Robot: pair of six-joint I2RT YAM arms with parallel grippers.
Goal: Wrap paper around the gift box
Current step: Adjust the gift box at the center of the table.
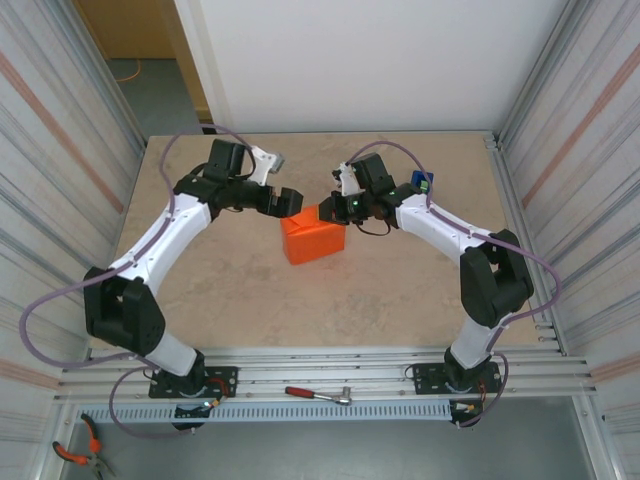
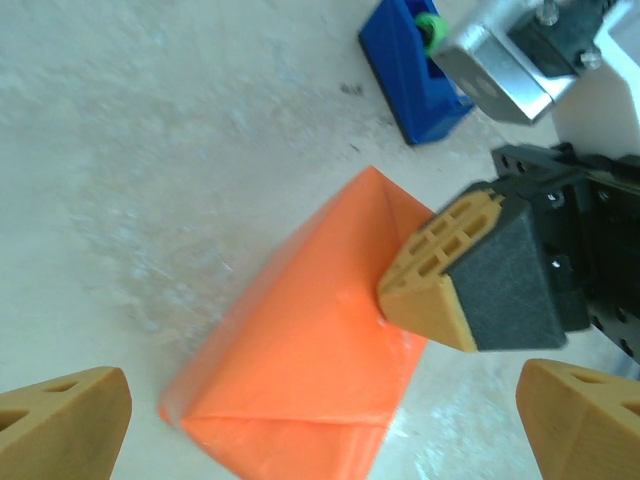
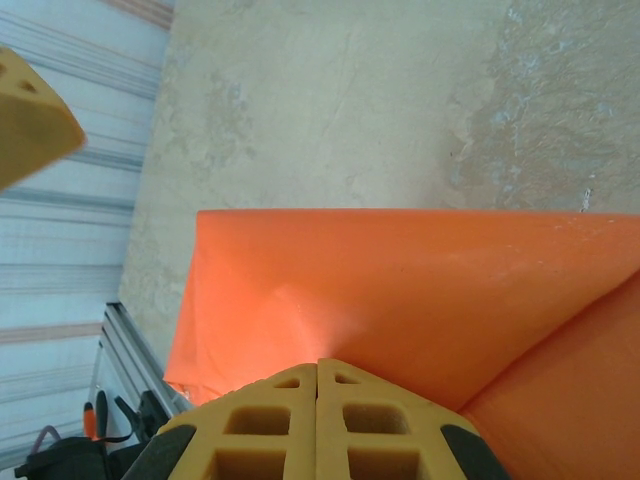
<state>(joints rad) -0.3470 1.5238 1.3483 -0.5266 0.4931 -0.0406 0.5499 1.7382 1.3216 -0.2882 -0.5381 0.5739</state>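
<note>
Left hand (image 1: pixel 288 200) agape, right hand (image 3: pixel 318 390) closed tight.

The paper (image 1: pixel 315 237), bright orange, lies folded into a boxy parcel near the middle of the table (image 1: pixel 230 290), slightly towards the far side, one end creased into triangular flaps
</note>
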